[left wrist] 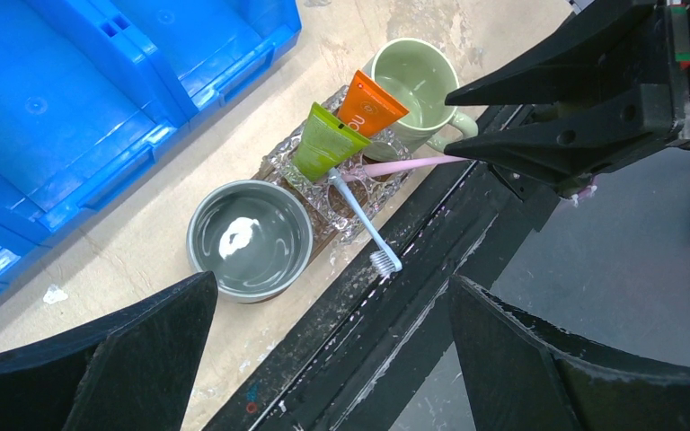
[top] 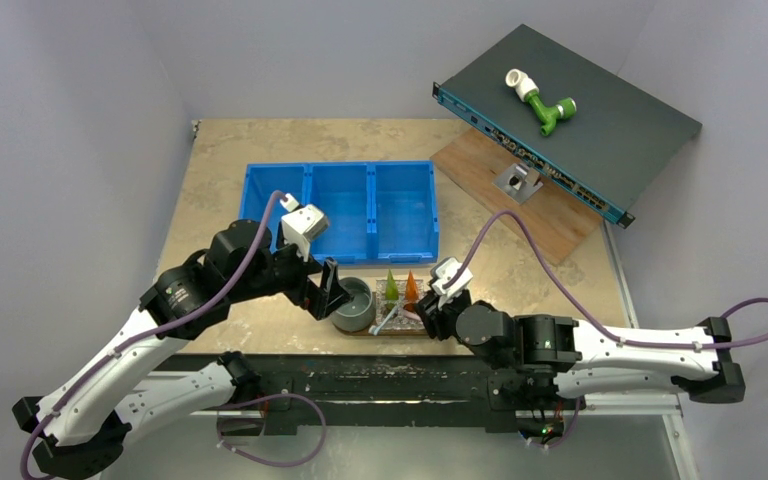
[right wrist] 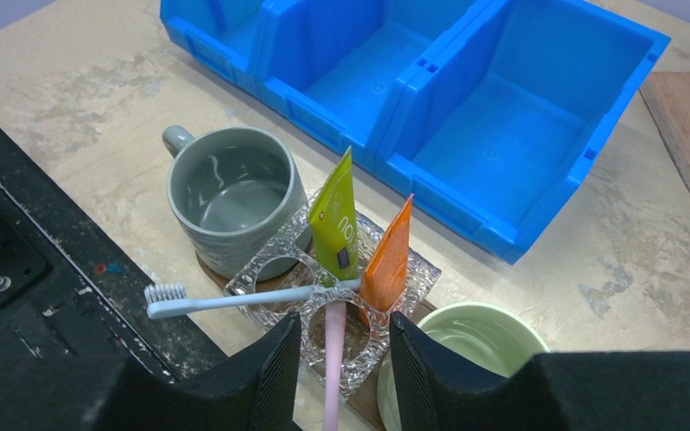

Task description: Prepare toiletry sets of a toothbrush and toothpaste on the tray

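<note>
The tray lies at the near edge of the desk, and on it sits a clear cut-glass holder with round openings. The green toothpaste tube and the orange toothpaste tube stand upright side by side in the holder's far openings, wide ends up. The pale blue-white toothbrush lies across the holder, its handle end at the foot of the green tube and its bristle head jutting out toward the desk's dark front rail. The pink toothbrush rests with one end on the holder near the orange tube.

Its handle runs back into the narrow gap of the right gripper, with a little space showing on each side. Whether either finger touches it cannot be told.

The left gripper hangs high up near the left end of the tray. Its fingers are spread wide and hold nothing.

A grey mug stands against one end of the holder and a pale green mug against the other. The blue bin sits beyond them.
</note>
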